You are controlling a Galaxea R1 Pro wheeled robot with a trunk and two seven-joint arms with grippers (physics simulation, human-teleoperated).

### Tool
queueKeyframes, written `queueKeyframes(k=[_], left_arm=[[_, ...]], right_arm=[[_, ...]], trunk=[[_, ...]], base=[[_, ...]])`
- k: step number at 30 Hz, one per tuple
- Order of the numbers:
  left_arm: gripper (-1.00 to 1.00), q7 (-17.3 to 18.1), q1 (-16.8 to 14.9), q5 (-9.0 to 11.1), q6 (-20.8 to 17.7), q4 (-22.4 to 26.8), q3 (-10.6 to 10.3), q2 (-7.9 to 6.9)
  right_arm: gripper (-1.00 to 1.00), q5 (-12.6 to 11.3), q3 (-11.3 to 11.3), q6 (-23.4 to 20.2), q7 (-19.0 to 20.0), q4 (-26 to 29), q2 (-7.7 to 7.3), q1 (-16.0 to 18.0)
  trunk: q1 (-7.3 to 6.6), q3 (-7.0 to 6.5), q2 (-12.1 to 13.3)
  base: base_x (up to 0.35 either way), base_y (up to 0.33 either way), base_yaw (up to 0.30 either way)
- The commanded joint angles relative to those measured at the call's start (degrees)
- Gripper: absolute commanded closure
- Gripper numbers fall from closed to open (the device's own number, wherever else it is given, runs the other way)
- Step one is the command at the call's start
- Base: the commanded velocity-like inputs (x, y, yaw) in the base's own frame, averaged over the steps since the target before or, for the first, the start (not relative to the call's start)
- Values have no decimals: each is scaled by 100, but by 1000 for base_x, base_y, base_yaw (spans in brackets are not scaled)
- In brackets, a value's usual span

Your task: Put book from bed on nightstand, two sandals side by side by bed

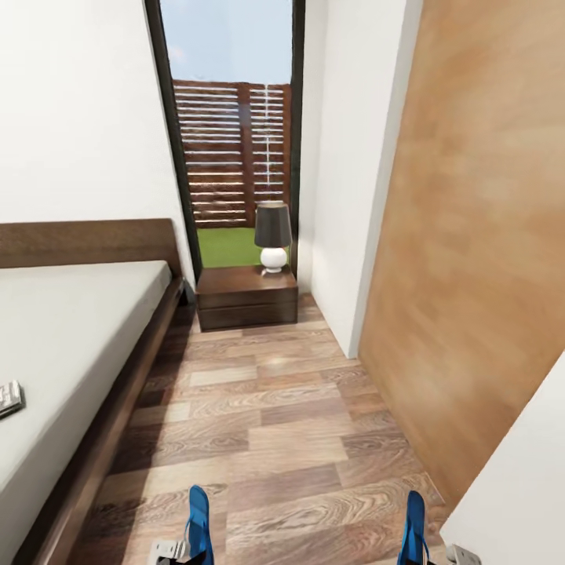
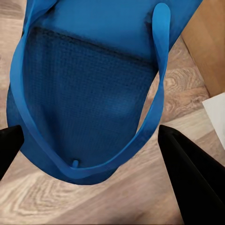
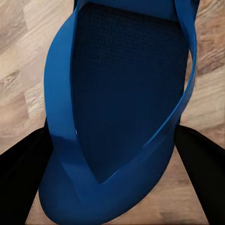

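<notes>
Two bright blue sandals hang edge-up above the plank floor at the head view's lower edge. My left gripper (image 1: 174,552) is shut on the left sandal (image 1: 198,522). In the left wrist view the sandal (image 2: 84,93) sits between the black fingers (image 2: 192,178). My right gripper (image 1: 453,555) is shut on the right sandal (image 1: 413,530), whose toe end (image 3: 126,84) is pinched between both fingers (image 3: 23,173). The bed (image 1: 71,337) runs along the left, and a nightstand (image 1: 246,297) stands at its head. A small flat pale thing (image 1: 9,398) lies on the mattress, cut off; I cannot tell whether it is the book.
A white-based lamp with a dark shade (image 1: 273,235) stands on the nightstand in front of a tall window. A brown door (image 1: 479,251) and a white wall close the right side. A strip of wood floor (image 1: 267,424) lies between the bed and the door.
</notes>
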State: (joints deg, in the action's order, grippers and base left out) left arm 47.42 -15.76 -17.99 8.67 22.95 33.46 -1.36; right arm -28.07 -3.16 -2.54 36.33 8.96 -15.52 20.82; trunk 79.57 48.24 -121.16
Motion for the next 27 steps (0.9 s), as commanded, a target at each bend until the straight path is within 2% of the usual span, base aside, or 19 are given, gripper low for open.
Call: queueKeyframes(k=[1,10,27], left_arm=[[100,24,-6,-56,38,-1,47,4],[100,22,-6,-56,38,-1,47,4],[100,13,-6,-56,38,-5,47,4]], right_arm=[[100,-64,-26,-27,14,2,-3,2],[100,-64,-26,-27,14,1,-3,2],[100,-61,-26,-27,14,1,-3,2]], trunk=[[2,5,-2],[2,5,-2],[2,5,-2]], base=[[329,0,24],[329,0,122],[329,0,6]])
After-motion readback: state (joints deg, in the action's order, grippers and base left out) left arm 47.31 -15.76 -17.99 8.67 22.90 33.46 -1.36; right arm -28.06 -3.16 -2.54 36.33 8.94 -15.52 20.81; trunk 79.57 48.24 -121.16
